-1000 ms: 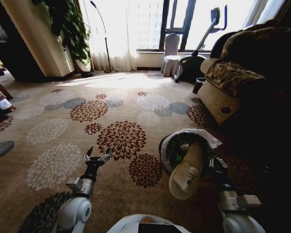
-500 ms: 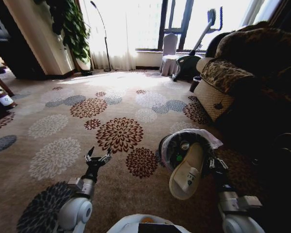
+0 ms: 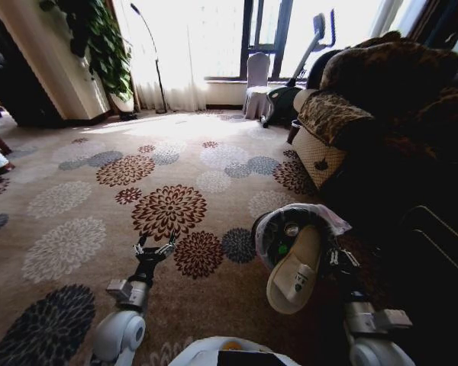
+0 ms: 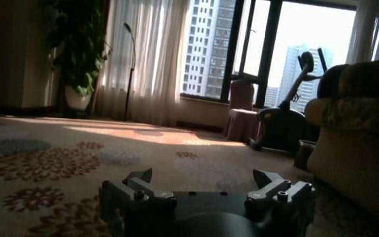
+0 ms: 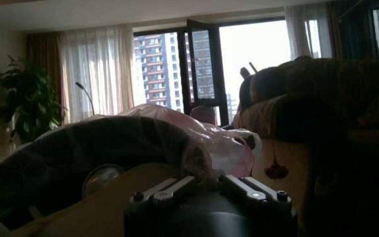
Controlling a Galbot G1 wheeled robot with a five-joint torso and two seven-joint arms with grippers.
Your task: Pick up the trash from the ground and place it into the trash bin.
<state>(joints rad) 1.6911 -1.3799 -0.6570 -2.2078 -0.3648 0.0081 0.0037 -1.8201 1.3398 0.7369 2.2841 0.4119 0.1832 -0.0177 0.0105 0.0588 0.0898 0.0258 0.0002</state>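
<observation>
The view has swung right across the carpet (image 3: 76, 191) while the right claw (image 3: 332, 255) stays clamped on the trash bin (image 3: 271, 229) and the left claw (image 3: 153, 248) hangs spread and empty, so this looks like searching, and next calls for spotting litter.

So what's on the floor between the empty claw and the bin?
Head view: just bare flowered carpet between the left claw and the trash bin.

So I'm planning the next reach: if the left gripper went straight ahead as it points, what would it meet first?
Probably nothing close: the left gripper, jaws open, points over bare carpet; depth is uncertain.
</observation>
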